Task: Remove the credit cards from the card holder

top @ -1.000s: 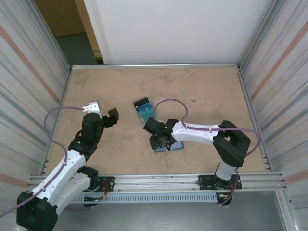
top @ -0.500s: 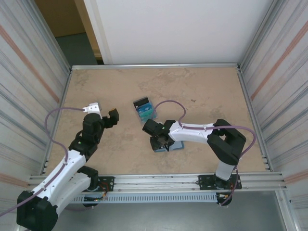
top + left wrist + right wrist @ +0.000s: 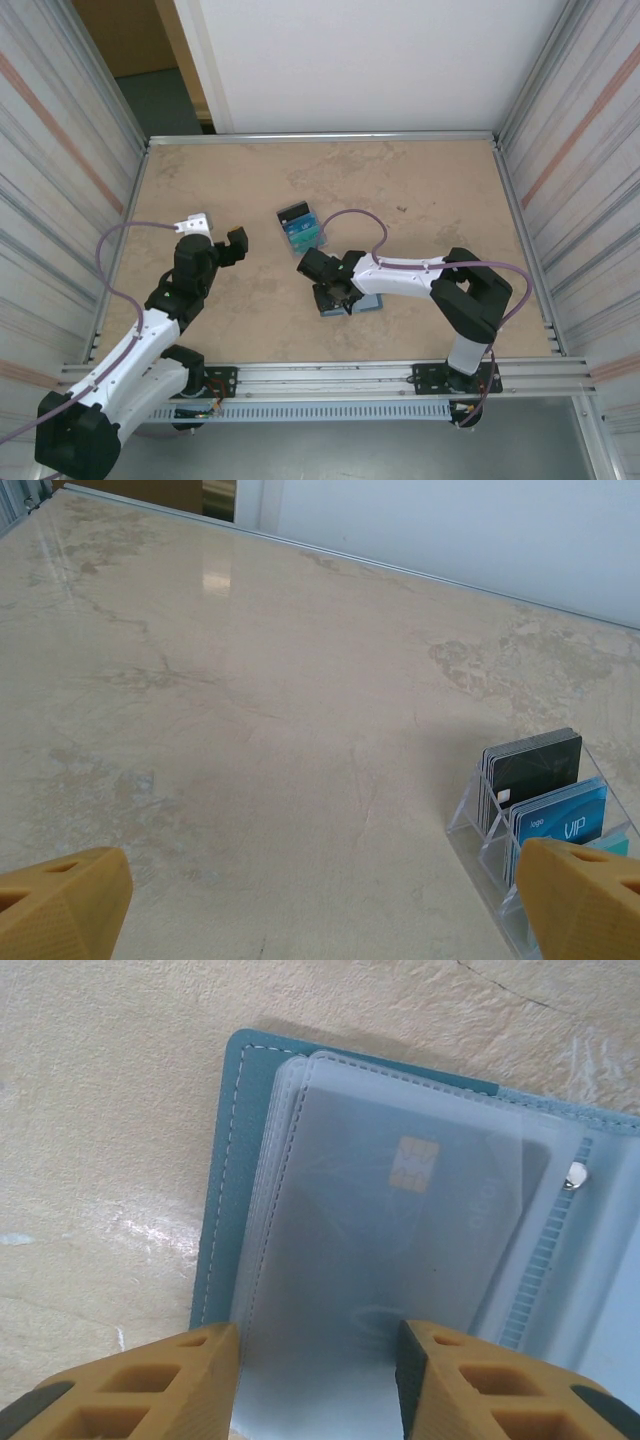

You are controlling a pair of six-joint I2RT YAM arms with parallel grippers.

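Right gripper [image 3: 318, 1360] spread open over card holder [image 3: 222, 1160], chip card [image 3: 420, 1170] sleeved inside. Rack [image 3: 470, 825] beyond the holder: blue card [image 3: 560, 815] reads "VIP".

"VIP" on the blue card [image 3: 558, 818]

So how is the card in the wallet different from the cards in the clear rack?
The wallet card lies flat, but the rack cards stand on edge. The wallet card sits under a cloudy sleeve and looks grey, with a gold chip showing. The rack cards are bare on top and are black and blue. Both are small thin rectangles.
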